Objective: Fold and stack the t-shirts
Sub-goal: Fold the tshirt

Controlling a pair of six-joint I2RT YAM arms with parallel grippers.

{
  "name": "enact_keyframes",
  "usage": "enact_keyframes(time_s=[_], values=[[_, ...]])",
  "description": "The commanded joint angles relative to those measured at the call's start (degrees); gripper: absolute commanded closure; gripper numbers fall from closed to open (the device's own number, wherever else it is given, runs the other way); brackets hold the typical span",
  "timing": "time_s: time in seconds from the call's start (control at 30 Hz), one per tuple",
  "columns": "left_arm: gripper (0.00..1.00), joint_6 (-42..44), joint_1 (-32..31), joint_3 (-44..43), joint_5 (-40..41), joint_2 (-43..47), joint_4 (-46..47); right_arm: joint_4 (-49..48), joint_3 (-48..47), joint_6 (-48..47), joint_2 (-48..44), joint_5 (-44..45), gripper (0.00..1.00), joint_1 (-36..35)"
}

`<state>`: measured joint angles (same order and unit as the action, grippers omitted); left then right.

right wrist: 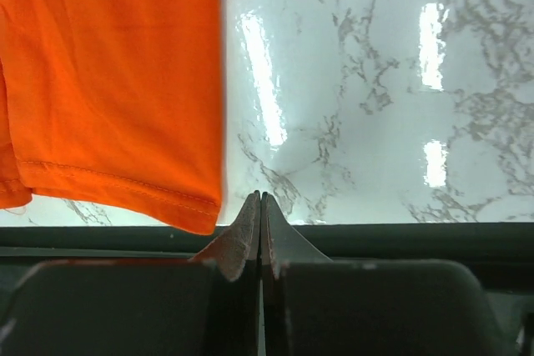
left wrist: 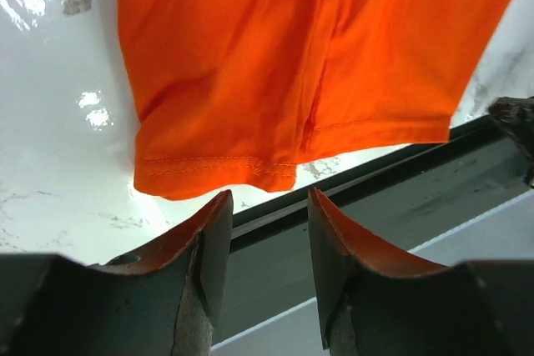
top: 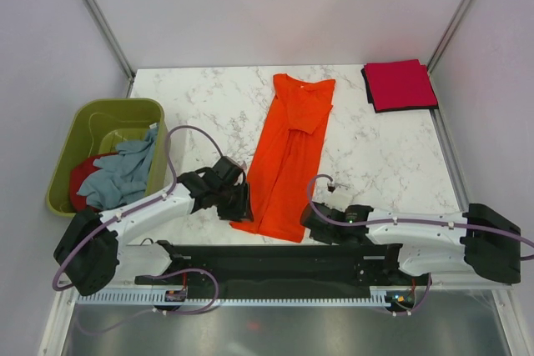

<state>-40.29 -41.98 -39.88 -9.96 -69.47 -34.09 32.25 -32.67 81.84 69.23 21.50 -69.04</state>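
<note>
The bright orange t-shirt lies on the marble table folded into a long narrow strip, collar at the far end, hem at the near edge. My left gripper is open and empty just above the hem's left part; in the left wrist view the hem lies just beyond my fingertips. My right gripper is shut and empty beside the hem's right corner. A crimson red t-shirt lies folded at the far right corner. A pale grey-blue shirt and a red one lie inside the tub.
An olive-green plastic tub stands at the left edge of the table. A black rail runs along the near table edge between the arm bases. Grey walls close in the back and sides.
</note>
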Motion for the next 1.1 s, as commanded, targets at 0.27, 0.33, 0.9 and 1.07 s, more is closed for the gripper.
enact_keyframes(time_s=[0.27, 0.33, 0.9, 1.07], values=[[0.51, -4.89, -1.35, 2.62, 7.32, 1.27, 0.25, 3.61, -0.9, -0.99, -5.34, -0.93, 0.78, 0.39], [0.51, -3.92, -0.57, 0.87, 6.45, 0.57, -0.02, 0.55, -1.35, 0.32, -4.12, -2.77, 0.69, 0.39], [0.51, 1.09, 4.1, -1.87, 6.44, 1.0, -4.41, -8.7, -1.09, 4.11, 6.27, -5.32, 0.72, -0.84], [0.49, 1.36, 4.1, -3.1, 3.46, 2.59, -5.64, -4.49, 1.54, 4.29, 1.28, -3.4, 1.0, -0.75]])
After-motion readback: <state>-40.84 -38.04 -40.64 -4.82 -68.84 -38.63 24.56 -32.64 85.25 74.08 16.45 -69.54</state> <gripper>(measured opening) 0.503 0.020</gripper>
